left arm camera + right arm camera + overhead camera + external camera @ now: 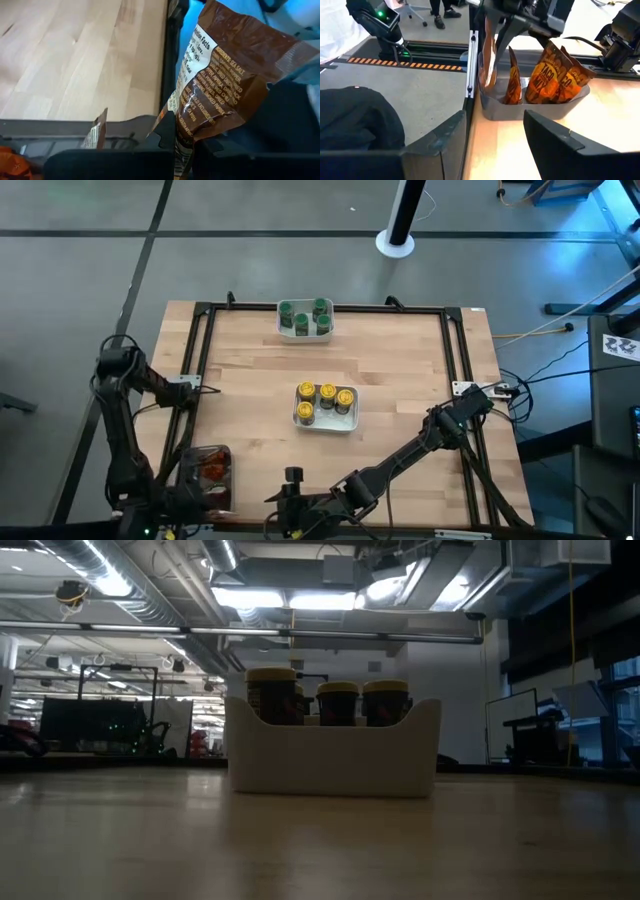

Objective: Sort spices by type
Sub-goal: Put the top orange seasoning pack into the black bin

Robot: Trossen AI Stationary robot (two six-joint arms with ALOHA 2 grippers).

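While clamped shut on a brown packet [225, 85], left gripper [497, 35] hovers over the grey tray [490, 107] at 7 o'clock. Right gripper [292, 498] at 6, fingers parted, empty. Yellow-cap jars [326, 398] dead center, green-cap jars [305, 317] at 12.

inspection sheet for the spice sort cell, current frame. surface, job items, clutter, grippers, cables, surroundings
Surface: wooden table, black frame around it.
Job's things: green-capped jars in the far white bowl; yellow-capped jars in the middle white bowl; brown-orange packets standing in the clear grey tray at the near left corner.
Clutter: nothing seen.
Grippers: left gripper shut on a packet above the tray; right gripper open, empty, at the near edge, facing the tray.
Cables: on the floor right of the table.
Surroundings: a person's legs beyond the tray.
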